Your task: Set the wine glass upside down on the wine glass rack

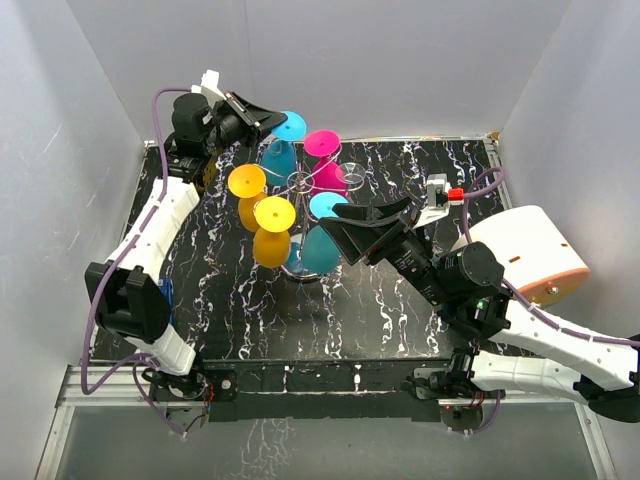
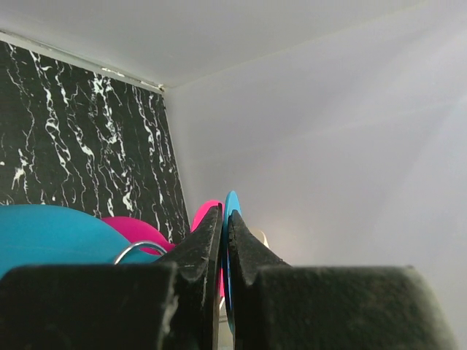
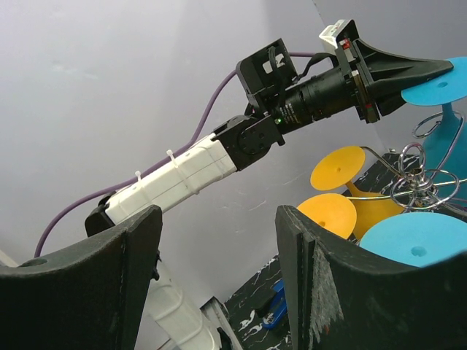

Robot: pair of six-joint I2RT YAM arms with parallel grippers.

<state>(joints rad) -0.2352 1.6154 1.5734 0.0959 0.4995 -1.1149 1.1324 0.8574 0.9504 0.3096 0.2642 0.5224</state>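
Closest to the lens, right gripper [image 3: 219, 219]: spread wide, nothing between its fingers, touching nothing. Hovers on the near right side of the rack [image 1: 300, 183], just beside a hung blue glass.

Beneath everything, black marbled bench [image 1: 400, 300], carrying the rack near its middle. Around the rack, hung foot-up from the wire arms: yellow glasses [image 1: 272, 215] on the near left, one pink glass [image 1: 322, 143] on the far right, one blue glass [image 1: 320, 248] on the near right.

On the far left of the rack, wine glass [image 1: 281, 158]: blue, upside down already, bowl low and foot high. Pinched at that foot by the left gripper [image 1: 268, 120], pressed almost together with only the thin blue disc edge between the fingers.

Judged well along: turned over and sitting close against the rack. Cannot tell whether the stem sits inside a wire arm. Left to do, most likely: seating the stem if needed, letting go, backing away from the rack.
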